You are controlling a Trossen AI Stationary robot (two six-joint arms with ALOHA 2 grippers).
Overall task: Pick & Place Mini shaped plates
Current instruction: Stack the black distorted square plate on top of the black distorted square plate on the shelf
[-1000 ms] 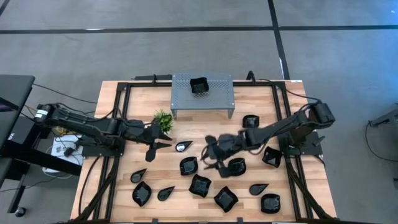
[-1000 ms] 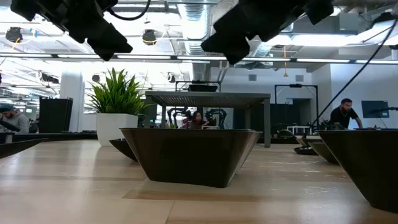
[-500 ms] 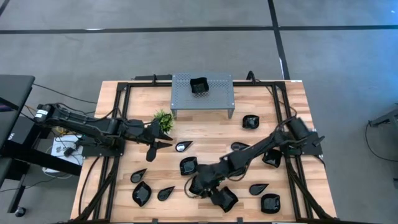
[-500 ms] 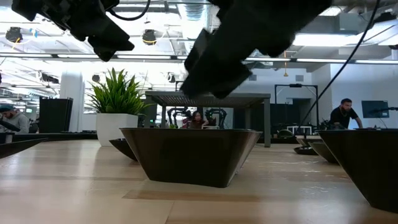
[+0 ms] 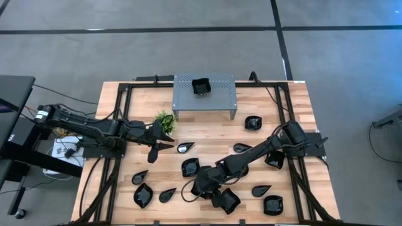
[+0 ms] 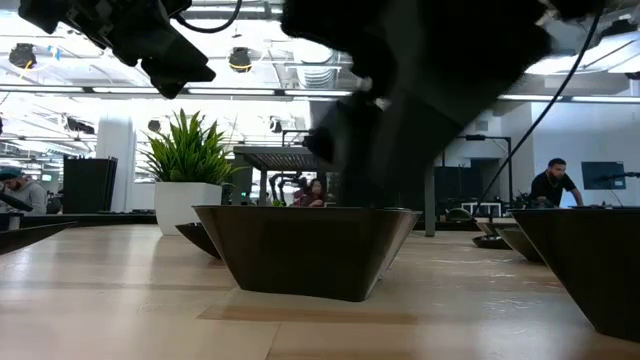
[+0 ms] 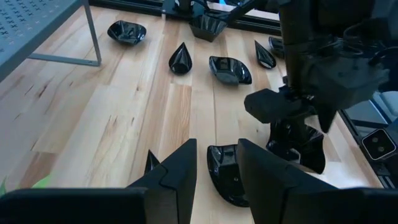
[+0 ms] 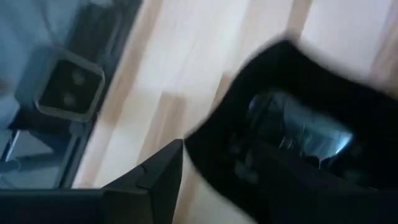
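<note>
Several glossy black mini plates lie scattered on the wooden table [image 5: 207,135], flat on their bases, squarish ones [image 5: 190,167] and teardrop ones [image 5: 167,195]. One more sits on the grey perforated stand [image 5: 200,86]. My right gripper [image 5: 196,188] is open and hangs low over a squarish plate [image 6: 305,250] near the table's near edge; that plate [image 8: 292,118] fills the right wrist view beyond the fingers. My left gripper [image 5: 160,145] is open and hovers above the table beside the small green plant [image 5: 165,120], with a plate [image 7: 227,180] below it. My right gripper comes down from above at the rim of the squarish plate [image 6: 370,205], which still rests on the table. Whether its fingers touch the rim I cannot tell: the arm hides the spot from above and the wrist view is smeared.
The stand [image 5: 217,97] rises at the far middle of the table. More plates lie to the right [image 5: 274,204] and left [image 5: 142,194] of my right gripper. Black frame rails [image 5: 116,125] run along both sides. People show in the room beyond.
My right arm has swung from the table's middle toward the near edge, then sunk down over the squarish plate, where it now fills much of the low view. No plate has moved.
</note>
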